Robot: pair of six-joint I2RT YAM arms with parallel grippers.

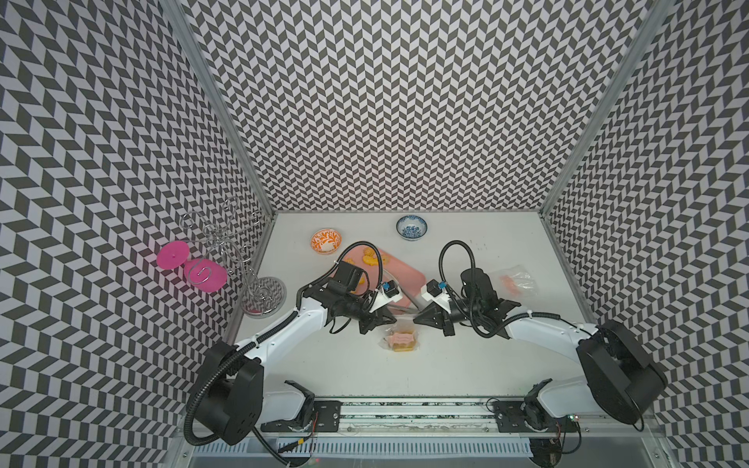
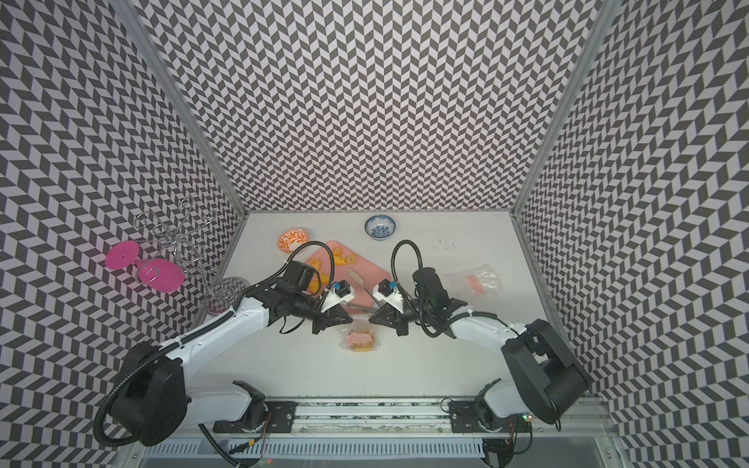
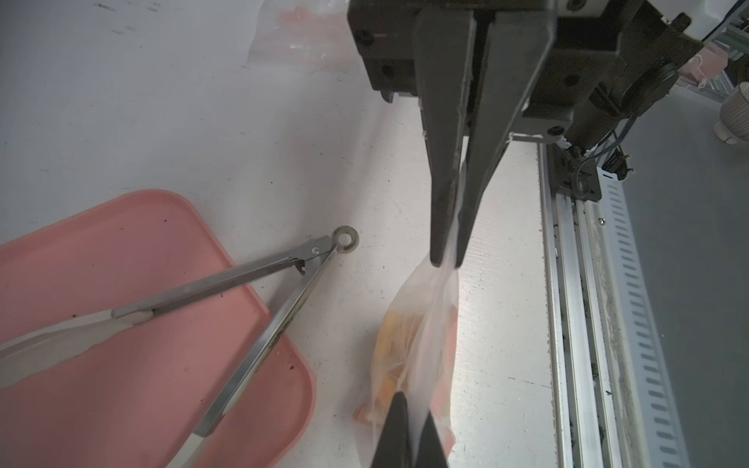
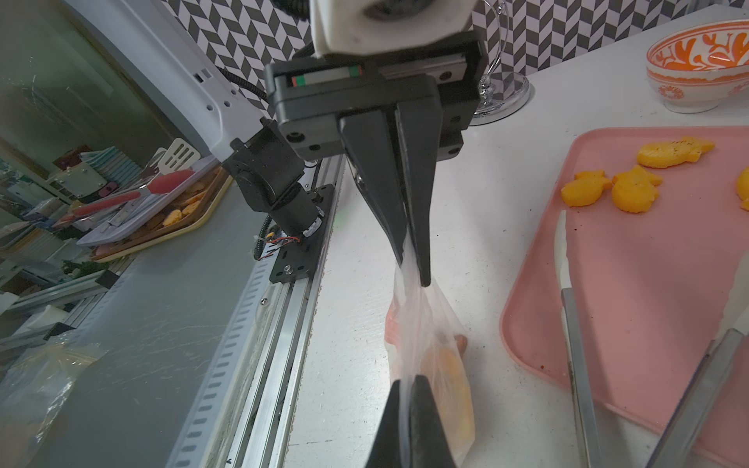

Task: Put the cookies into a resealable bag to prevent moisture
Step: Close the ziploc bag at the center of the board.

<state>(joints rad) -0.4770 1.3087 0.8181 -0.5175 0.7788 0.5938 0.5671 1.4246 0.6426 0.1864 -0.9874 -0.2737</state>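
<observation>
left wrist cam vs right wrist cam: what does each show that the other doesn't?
Left wrist only: the ring end of the tongs, and a second clear bag lying farther off on the table.

Right wrist only: loose yellow cookies on the pink tray, and the orange-patterned bowl.

Both: the left pincer and right pincer, each shut on the upper edge of the cookie bag, plus the tray and part of the tongs.
</observation>
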